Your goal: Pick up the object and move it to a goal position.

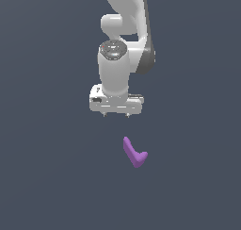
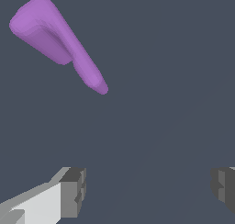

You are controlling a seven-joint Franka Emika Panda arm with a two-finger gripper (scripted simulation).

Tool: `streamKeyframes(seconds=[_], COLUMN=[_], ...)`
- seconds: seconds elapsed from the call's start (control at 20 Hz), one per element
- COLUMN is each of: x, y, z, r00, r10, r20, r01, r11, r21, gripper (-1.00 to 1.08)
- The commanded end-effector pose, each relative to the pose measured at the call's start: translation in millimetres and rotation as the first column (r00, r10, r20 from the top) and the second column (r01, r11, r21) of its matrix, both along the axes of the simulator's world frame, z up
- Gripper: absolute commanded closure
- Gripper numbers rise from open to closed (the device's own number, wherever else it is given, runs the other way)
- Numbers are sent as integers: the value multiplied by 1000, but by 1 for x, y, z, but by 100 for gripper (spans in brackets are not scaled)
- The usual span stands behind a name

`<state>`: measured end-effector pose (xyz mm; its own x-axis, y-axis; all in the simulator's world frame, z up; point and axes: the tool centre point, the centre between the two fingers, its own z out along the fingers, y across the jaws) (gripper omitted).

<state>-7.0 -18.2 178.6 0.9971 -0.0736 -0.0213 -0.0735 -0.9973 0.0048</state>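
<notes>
The purple tick-shaped object (image 1: 134, 153) lies ungrasped on the grey surface (image 1: 47, 177), near but clear of the gripper (image 1: 116, 114), whose jaws stand wide apart; pickup and transfer both remain.

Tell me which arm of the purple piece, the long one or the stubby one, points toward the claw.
The long arm of the purple piece: its tip reaches up toward the open claw, while the stubby arm juts toward the exterior view's right.
</notes>
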Motion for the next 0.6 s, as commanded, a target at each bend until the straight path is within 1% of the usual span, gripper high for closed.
streamKeyframes(seconds=[0.0, 0.35, 0.55], x=[0, 1, 1], y=[0, 15, 15], z=[0, -2, -2], r00=[1000, 1000, 1000], r10=[0, 16, 18], r20=[0, 2, 1], r01=[0, -16, -18], r11=[1000, 1000, 1000], r21=[0, 1, 0], gripper=[-20, -20, -20])
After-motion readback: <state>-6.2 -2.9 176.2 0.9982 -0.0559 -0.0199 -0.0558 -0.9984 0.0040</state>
